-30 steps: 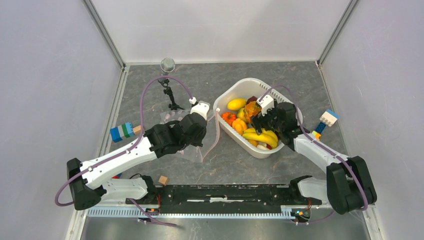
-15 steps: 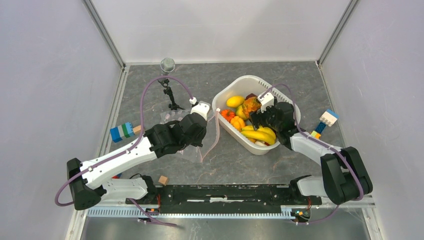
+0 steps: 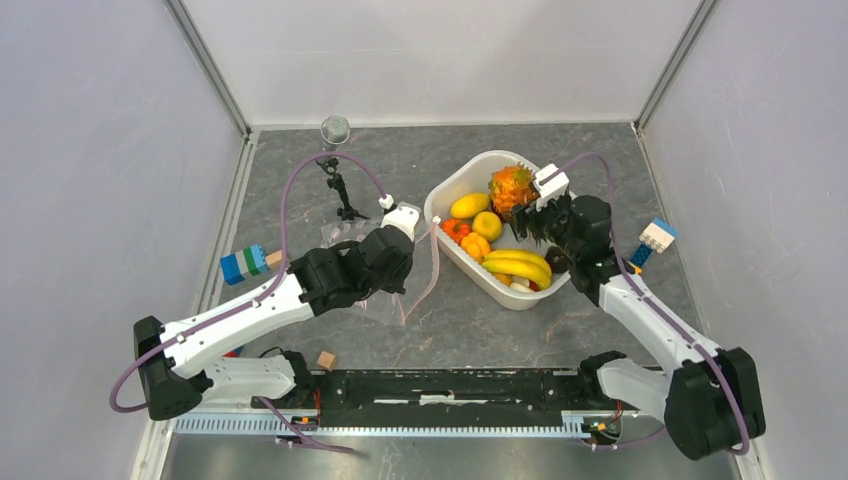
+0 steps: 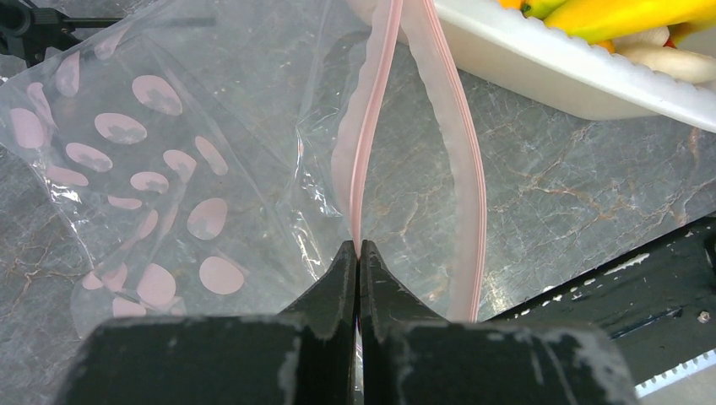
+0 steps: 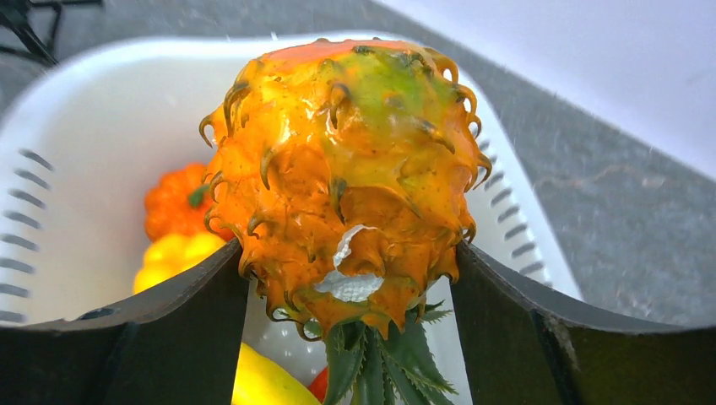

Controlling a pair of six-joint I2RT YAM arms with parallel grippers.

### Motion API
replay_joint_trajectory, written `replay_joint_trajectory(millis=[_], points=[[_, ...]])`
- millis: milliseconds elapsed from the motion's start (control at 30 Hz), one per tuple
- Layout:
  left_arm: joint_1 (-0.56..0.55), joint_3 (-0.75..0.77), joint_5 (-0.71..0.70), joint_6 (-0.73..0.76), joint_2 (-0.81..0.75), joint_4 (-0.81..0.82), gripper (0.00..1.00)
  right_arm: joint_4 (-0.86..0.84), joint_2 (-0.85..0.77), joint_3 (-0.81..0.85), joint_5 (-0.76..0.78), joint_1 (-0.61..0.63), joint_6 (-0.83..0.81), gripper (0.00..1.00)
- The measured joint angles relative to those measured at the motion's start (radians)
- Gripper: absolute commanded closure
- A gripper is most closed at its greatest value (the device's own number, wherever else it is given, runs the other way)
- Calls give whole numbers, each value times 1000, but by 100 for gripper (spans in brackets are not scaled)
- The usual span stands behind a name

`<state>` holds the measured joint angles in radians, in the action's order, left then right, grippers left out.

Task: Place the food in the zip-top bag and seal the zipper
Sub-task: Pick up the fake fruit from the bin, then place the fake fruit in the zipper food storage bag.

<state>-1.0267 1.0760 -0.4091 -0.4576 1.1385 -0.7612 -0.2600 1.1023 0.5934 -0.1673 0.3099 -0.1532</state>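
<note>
- Left gripper: jaws pressed fully together, pinching one side of the pale pink zipper strip near its middle.
- Clear flexible zip-top bag with pale pink dots: lies crumpled on the grey marbled table, just left of the tub. Its mouth gapes, the second side of the strip bowing away from the pinched one.
- Right gripper: jaws spread wide, both fingers against the flanks of an orange spiky toy pineapple, which it holds.
- The pineapple hangs over the far end of the tub, its green leaves pointing down towards the wrist.
- White slotted plastic tub: right of table centre. It holds a yellow mango, a yellow lemon, small orange and red pieces and yellow bananas.
- Blue-and-green block stack: at the table's left edge.
- White-and-blue block stack: right of the tub.
</note>
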Motion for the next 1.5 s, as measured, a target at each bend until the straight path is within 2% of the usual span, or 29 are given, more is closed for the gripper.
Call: replay_joint_trajectory(millis=[133,267,500,733,967,1200,1333,1500], points=[[0,0,-4,0,0,1,98,46,-66,58,-63,0,21,46],[0,0,-8,0,0,2,98,85,-157,77,-201,0,100,48],[0,0,-8,0,-1,26,98,61,-187,88,-481,34,427,51],[0,0,-24,0,-5,47,98,31,-211,32,-545,141,626,54],[0,-21,-58,0,-45,71,98,114,-143,36,-560,246,717,58],[0,-50,-26,22,-51,114,98,166,-30,43,-527,304,775,58],[-2,-72,-11,51,-63,125,98,269,41,109,-452,339,734,58],[-2,-77,13,102,-73,135,98,406,108,216,-283,426,646,57]])
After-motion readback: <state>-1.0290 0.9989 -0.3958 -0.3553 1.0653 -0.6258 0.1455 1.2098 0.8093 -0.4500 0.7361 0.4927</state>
